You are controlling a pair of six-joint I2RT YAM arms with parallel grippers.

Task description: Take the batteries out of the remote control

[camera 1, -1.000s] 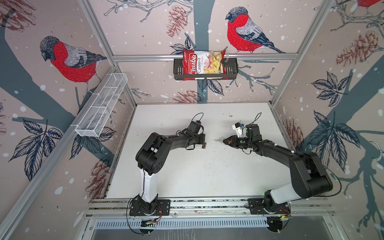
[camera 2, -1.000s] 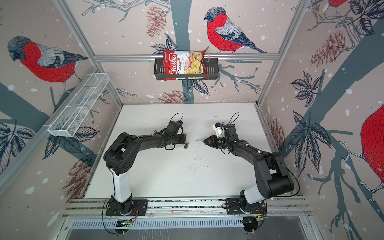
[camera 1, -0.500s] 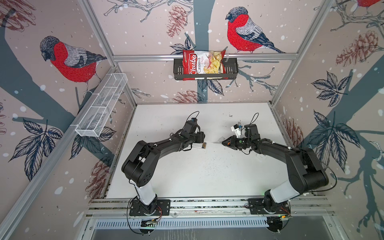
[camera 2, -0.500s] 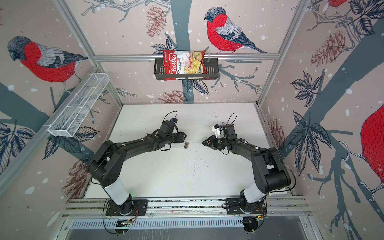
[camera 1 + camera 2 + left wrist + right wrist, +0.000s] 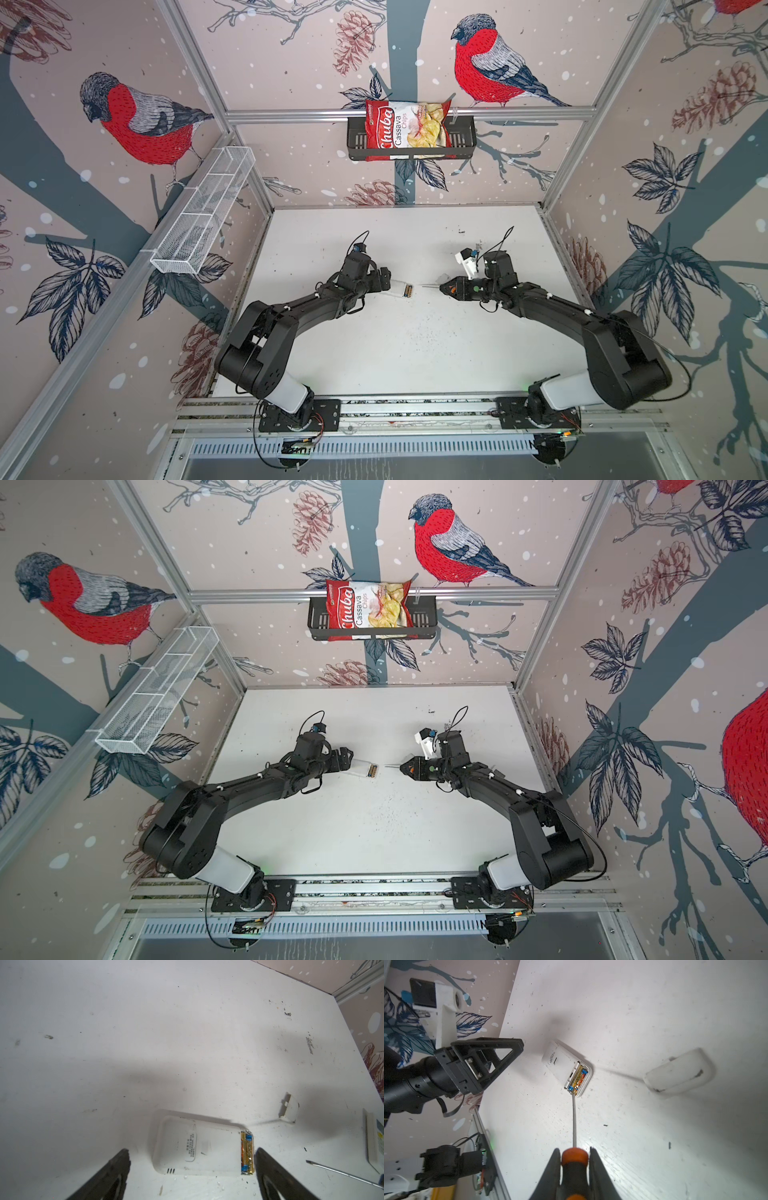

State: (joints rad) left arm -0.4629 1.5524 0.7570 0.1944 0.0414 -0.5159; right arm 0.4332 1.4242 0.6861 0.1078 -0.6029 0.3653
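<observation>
Left gripper spread wide about the remote control; right gripper pinched on a screwdriver.

In both top views the white remote lay flat on the table at mid-table, between the two arms; only the left wrist view showed its label-side back between the two parted fingers, and whether either touched it could not be told; the batteries, gold with blue ends, sat in the open compartment at the end facing the right arm; the right wrist view made the blade seem to reach that end, yet the left wrist view showed its tip apart from it; the loose battery cover lay just beyond; the orange-and-black handle was clamped between the right fingers.
</observation>
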